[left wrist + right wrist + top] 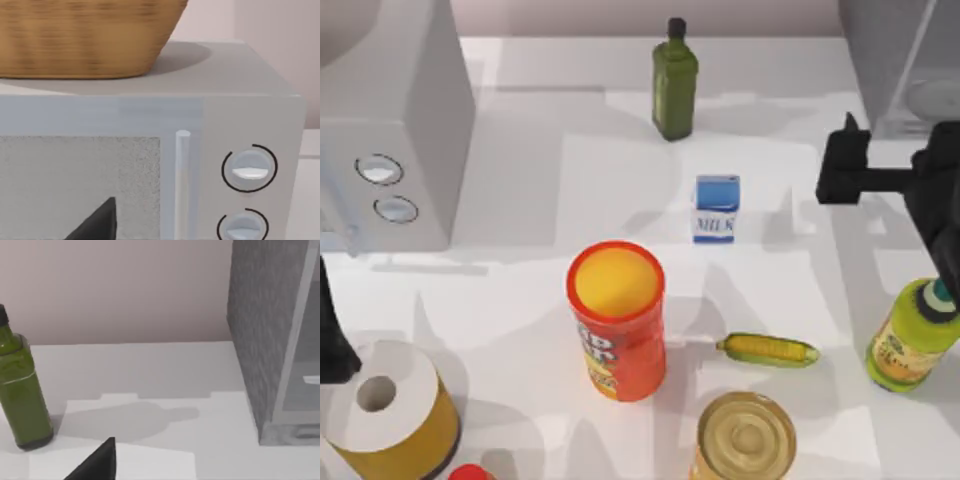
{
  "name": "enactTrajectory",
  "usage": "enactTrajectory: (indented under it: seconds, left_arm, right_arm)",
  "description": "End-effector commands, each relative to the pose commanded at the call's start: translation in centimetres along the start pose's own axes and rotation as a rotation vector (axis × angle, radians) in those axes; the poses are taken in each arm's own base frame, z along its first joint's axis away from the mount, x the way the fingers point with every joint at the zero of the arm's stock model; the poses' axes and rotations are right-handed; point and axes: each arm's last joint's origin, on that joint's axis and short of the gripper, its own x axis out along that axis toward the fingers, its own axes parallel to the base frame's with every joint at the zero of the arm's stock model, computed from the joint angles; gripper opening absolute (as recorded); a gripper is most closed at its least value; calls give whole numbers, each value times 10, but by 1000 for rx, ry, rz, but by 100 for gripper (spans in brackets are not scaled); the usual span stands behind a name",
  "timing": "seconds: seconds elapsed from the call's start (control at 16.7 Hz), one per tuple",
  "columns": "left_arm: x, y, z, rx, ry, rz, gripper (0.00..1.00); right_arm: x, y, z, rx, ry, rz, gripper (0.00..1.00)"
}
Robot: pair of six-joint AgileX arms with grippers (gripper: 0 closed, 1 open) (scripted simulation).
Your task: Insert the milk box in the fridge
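The milk box (717,208), a small blue-and-white carton with "MILK" on its front, stands upright on the white table, right of centre. The fridge (882,62) fills the far right corner. In the right wrist view its dark speckled wall (255,335) and pale glassy front panel (305,365) are close. My right gripper (840,166) hovers right of the milk box, apart from it and just in front of the fridge. My left arm (332,335) stays parked at the left edge, facing the dial appliance.
A pale grey appliance with two dials (390,130) (249,167) carries a wicker basket (85,35). A green bottle (675,80) (20,390) stands behind the milk box. In front stand a red can (617,322), a corn cob (768,350), a jar (747,436), a yellow-green bottle (912,338) and a roll (385,408).
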Motion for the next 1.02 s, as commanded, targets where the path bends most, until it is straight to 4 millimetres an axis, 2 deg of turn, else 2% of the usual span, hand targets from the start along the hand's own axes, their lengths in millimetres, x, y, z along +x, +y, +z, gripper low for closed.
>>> enactTrajectory:
  seconds: [0.3,0.54,0.78,1.02]
  left_arm:
    - [0,0,0,0,0,0,100]
    - [0,0,0,0,0,0,100]
    - [0,0,0,0,0,0,100]
    - [0,0,0,0,0,0,100]
  right_arm:
    - [47,71,-57,-33,61,-19,100]
    - [64,110,-105,-35,72,-29,100]
    - [67,131,-137,-33,78,-26,100]
    - [67,132,-139,-32,78,-24,100]
